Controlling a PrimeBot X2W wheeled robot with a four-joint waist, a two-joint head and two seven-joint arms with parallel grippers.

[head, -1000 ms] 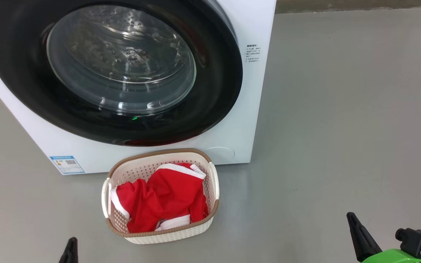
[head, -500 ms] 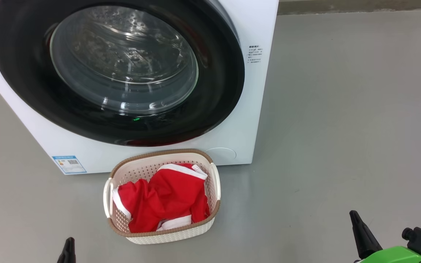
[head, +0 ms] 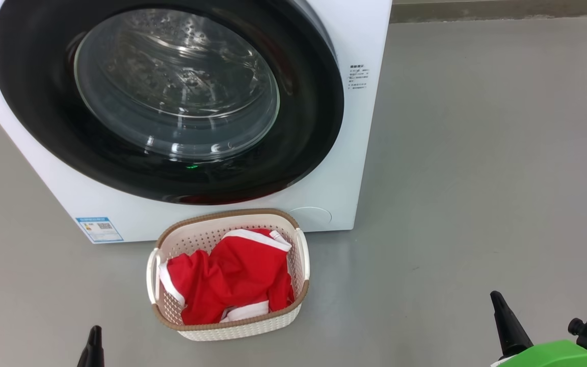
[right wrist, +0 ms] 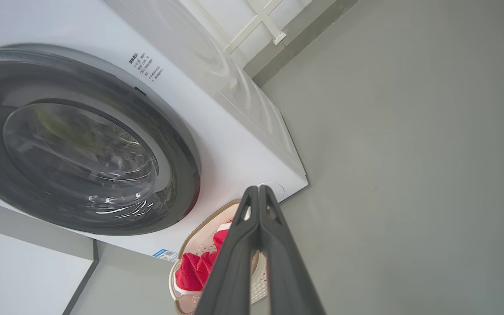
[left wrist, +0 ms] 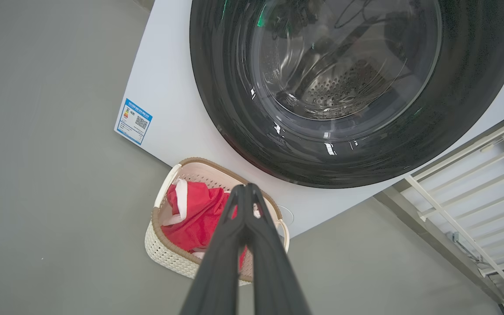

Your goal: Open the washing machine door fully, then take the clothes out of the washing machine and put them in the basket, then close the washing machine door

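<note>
Both the left gripper (left wrist: 245, 189) and right gripper (right wrist: 258, 189) are hovering clenched, empty
Clothes (head: 227, 278) are lying within the basket (head: 227, 212) rim; bare floor (head: 451, 204) is spreading rightward

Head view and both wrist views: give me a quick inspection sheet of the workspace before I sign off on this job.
Surface: smooth grey floor.
Job's things: washing machine door looks shut against the washing machine; clothes lie inside the basket, which stands on the floor in front of the door.
Clutter: nothing seen.
Grippers: left end effector shut, empty; right end effector shut, empty; both apart from the basket.
Cables: nothing seen.
Surroundings: white railing beside the machine.
</note>
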